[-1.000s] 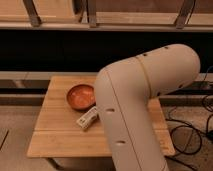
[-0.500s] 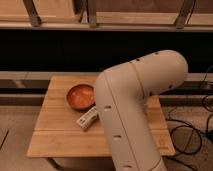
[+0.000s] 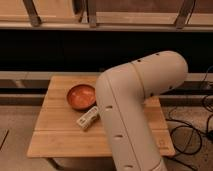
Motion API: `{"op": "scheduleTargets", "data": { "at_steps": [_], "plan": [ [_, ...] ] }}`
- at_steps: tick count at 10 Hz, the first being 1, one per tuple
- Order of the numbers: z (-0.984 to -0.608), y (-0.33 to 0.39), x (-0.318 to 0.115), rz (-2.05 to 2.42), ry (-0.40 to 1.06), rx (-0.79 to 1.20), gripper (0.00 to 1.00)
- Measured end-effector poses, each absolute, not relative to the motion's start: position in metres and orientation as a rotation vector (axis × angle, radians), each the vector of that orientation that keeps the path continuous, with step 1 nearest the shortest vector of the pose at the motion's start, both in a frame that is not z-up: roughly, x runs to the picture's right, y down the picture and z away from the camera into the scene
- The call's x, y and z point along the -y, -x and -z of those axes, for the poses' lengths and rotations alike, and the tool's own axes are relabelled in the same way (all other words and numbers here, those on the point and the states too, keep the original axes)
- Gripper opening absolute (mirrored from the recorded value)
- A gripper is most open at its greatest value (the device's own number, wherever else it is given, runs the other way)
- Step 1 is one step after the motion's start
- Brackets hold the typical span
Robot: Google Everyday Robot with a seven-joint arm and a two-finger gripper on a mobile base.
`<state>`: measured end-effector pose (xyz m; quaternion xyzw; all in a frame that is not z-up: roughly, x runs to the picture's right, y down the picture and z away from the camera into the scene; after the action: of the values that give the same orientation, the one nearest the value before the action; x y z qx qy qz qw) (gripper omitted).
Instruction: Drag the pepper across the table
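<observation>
The gripper is hidden behind the big white arm (image 3: pixel 132 107), its fingers drawn together. No pepper shows on the desk (image 3: pixel 55 137); an orange-red bowl (image 3: pixel 81 96) sits left of the arm, a small white packet (image 3: pixel 88 118) just below it.

Warm, dim indoor light falls from above onto the bench (image 3: pixel 60 130), leaving its plank top evenly lit with soft, faint shadows. The band behind it is nearly black. The whole view is soft and blurred, grainy at the edges; the pale arm (image 3: pixel 135 110) shows no glare.
</observation>
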<state>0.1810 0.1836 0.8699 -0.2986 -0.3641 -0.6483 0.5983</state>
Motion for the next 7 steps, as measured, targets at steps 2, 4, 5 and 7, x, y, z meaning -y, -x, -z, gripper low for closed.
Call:
{"op": "scheduleTargets", "data": {
  "at_steps": [2,4,5,7],
  "plan": [
    [-0.871,-0.186,-0.186,1.494,0.701,0.847,0.17],
    [-0.871,-0.203,-0.188,1.469,0.729,0.821,0.17],
    [-0.871,-0.215,-0.188,1.453,0.747,0.797,0.17],
    [-0.871,-0.248,-0.192,1.412,0.8,0.739,0.17]
  ]
}}
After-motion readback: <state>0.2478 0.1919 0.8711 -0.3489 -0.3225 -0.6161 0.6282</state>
